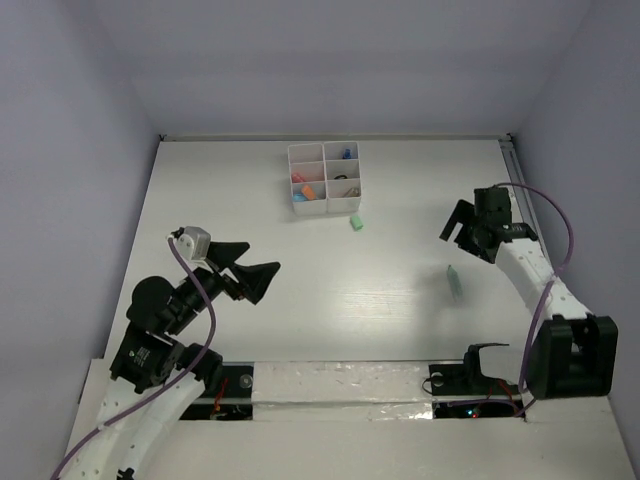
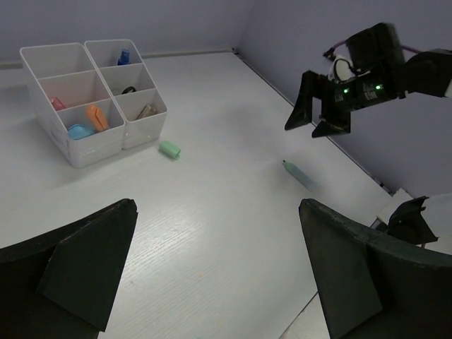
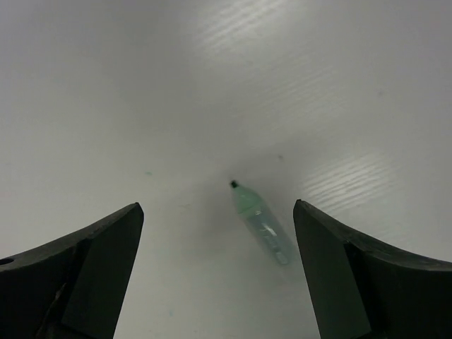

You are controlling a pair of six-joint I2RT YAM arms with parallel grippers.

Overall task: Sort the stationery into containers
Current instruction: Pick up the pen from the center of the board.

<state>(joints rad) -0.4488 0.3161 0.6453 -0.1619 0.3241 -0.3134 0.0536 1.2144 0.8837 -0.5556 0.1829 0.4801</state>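
Hovering with its jaws spread wide and nothing between them, the left tool [image 1: 252, 268] hangs above the left part of the white counter [image 1: 330, 300], well apart from every loose item. To its right and farther back stands the white organiser box [image 1: 323, 178]. Several of its six compartments already hold small pieces — pink, orange and light blue in one column, a blue cap, something black and something tan in the other. Just off the box's near right corner lies a small green bit [image 1: 356, 223], not touching it. Farther right, alone on bare counter, the pale-green marker [image 1: 455, 282] rests flat on its side. The right tool [image 1: 462, 232] is raised over the counter near the marker, jaws parted wide and empty. Its wrist view shows the marker between the two fingers, lying at a slant to them and touching neither.

The step in hand appears to be the pick-up of that marker by the right tool. Doing it well likely means turning the wrist until the jaws stand square across the barrel. The tool should then come straight down so the fingers straddle the barrel's middle rather than its tapering tip, closing only once both are down beside it — a round barrel may roll or skid out of a slanted pinch. The carry to the box would pass near the green bit, so a lift well clear of the counter seems wise.
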